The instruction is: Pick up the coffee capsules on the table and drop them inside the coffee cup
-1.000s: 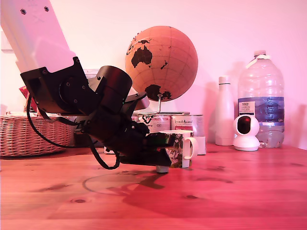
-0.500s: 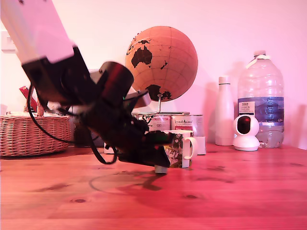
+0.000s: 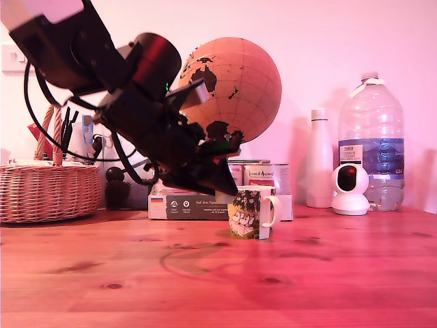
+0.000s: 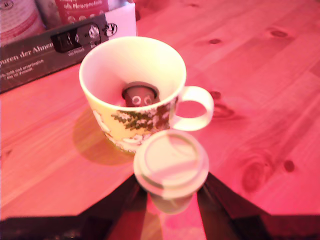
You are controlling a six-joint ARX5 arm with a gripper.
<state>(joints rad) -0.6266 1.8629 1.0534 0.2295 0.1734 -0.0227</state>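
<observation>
- Now, my hand (image 4: 171,200) grips the pale capsule (image 4: 171,162) between its two dark fingers (image 4: 125,197), closed on the capsule's body just under its wide rim; the lid faces the wrist camera.
- The pale capsule sits low in the middle of the wrist view, raised off the bench and just short of the mug's near wall, not over the opening.
- The mug (image 4: 132,80) stands upright in the upper middle of the wrist view, white inside, with a leafy print on its outer wall and its handle (image 4: 197,107) pointing toward the frame's right.
- The dark capsule (image 4: 140,94) lies at the bottom of the mug, with part of it hidden behind the near rim.
- In the exterior view the mug (image 3: 251,213) is at the centre of the frame on the wooden bench (image 3: 328,273), handle toward the exterior view's right.
- My arm (image 3: 136,102) comes down from the upper left of that frame, and the hand (image 3: 225,179) ends just above and to the left of the mug's rim; the capsule can just be made out under the fingertips from this side.
- Behind the mug sit a dark flat box (image 3: 188,205) and two tins (image 3: 266,179), with a globe (image 3: 235,85) above them.
- A wicker basket (image 3: 48,191) is at the left edge of the exterior view; a white bottle (image 3: 319,160), a small white camera (image 3: 350,188) and a large water bottle (image 3: 374,140) stand at the right.
</observation>
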